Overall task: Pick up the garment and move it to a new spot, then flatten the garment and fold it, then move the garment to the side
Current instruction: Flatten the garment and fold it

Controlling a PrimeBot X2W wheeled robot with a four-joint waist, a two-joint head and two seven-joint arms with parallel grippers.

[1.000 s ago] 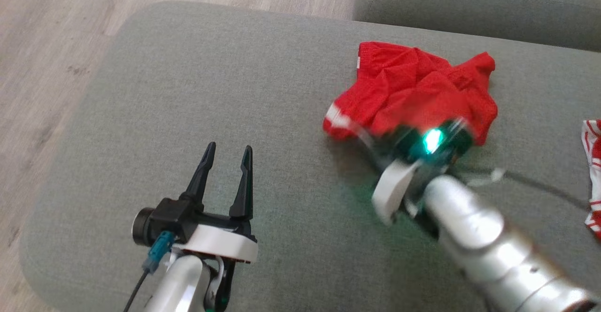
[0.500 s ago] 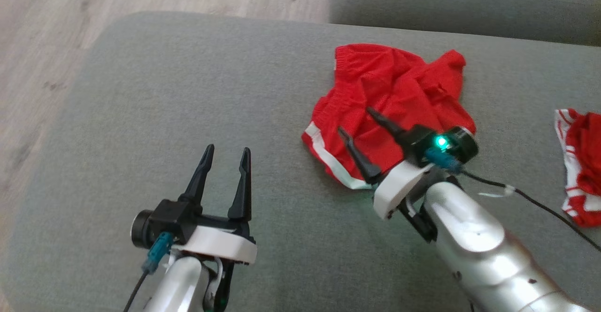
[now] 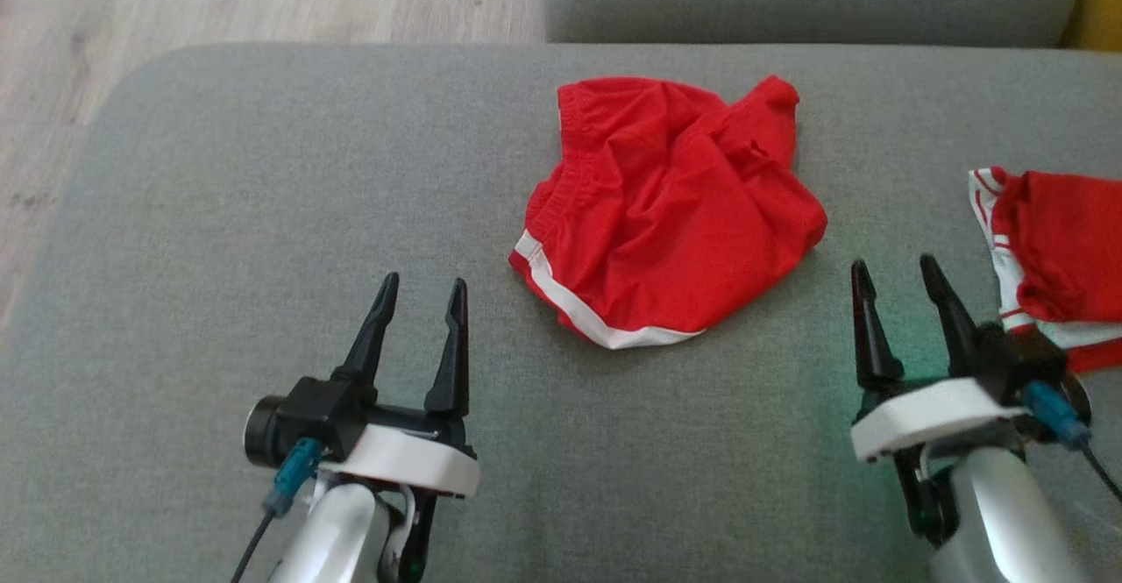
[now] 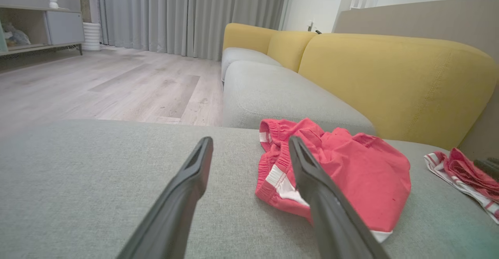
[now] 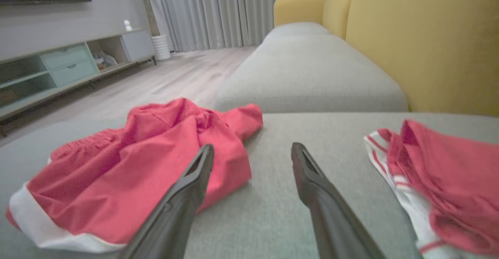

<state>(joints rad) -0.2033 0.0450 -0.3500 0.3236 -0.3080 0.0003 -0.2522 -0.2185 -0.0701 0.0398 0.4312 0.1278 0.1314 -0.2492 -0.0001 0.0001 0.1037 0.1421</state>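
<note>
Seemingly at the flatten step. Garment (image 3: 666, 215) crumpled on cushion (image 3: 263, 171), not held. Both left jaws and right jaws wide open, empty, short of it on either side. Next: reach in, pinch opposite hems, pull apart until flat.

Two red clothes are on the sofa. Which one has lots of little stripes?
The red garment at the far right, beside the right gripper: its trim is striped red and white. The middle red shorts have one plain white band.
</note>
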